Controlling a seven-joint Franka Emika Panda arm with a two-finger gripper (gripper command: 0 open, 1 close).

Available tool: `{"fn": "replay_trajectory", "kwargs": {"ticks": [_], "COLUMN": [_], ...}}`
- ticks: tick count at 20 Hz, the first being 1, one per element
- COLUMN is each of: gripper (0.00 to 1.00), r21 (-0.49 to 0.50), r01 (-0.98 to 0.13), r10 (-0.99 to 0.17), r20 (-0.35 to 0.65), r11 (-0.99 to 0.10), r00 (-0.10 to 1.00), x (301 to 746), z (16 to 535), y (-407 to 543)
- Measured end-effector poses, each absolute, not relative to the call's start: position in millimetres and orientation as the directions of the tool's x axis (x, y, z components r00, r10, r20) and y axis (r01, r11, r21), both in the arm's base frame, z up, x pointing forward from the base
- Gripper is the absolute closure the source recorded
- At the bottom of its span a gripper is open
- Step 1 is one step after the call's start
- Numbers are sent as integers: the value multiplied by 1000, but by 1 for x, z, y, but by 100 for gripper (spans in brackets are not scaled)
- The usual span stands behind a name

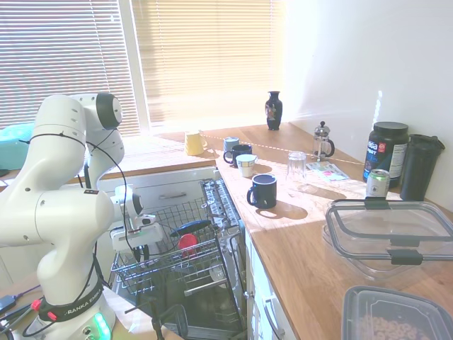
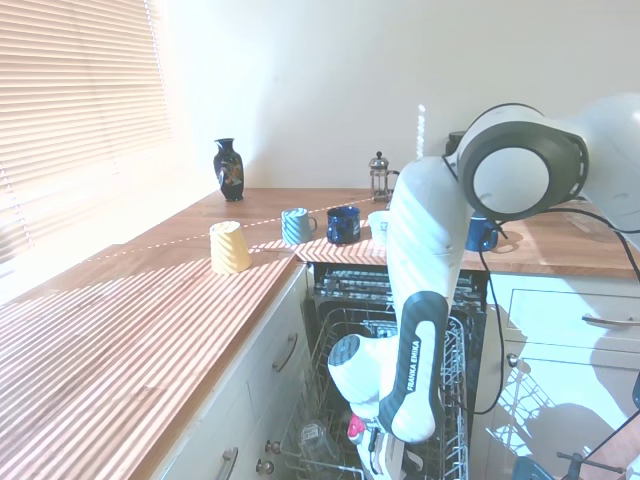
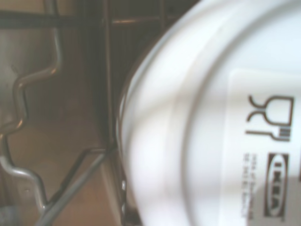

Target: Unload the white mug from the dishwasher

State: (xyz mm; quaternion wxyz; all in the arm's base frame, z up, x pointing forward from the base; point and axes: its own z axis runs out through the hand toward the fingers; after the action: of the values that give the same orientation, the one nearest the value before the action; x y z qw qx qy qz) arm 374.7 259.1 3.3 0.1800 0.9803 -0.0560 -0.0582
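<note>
The white mug (image 3: 211,117) fills much of the wrist view from very close. Its upturned base faces the camera and carries a printed label, and it rests among the wires of the grey rack (image 3: 28,141). The dishwasher (image 1: 212,297) stands open under the counter with its wire rack (image 1: 185,212) pulled out. My gripper (image 1: 144,249) hangs low at the near left of the rack, right over the mug. Neither exterior view shows the mug itself. In the second exterior view the arm (image 2: 420,330) hides the gripper.
A red item (image 1: 187,243) and a dark-handled utensil (image 1: 192,227) lie in the rack. On the counter stand a navy mug (image 1: 263,190), a cream cup (image 1: 245,164), a yellow mug (image 1: 194,142), a glass (image 1: 296,167), a French press (image 1: 323,141) and plastic containers (image 1: 389,230).
</note>
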Motion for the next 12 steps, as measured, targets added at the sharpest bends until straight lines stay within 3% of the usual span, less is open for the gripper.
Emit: {"fn": "replay_trajectory", "kwargs": {"ticks": [12], "gripper": [100], "r21": [296], "r01": [-169], "r10": [-179], "r20": [-7], "r11": [-940], "r00": [984], "x": [360], "z": [45], "y": [270]}}
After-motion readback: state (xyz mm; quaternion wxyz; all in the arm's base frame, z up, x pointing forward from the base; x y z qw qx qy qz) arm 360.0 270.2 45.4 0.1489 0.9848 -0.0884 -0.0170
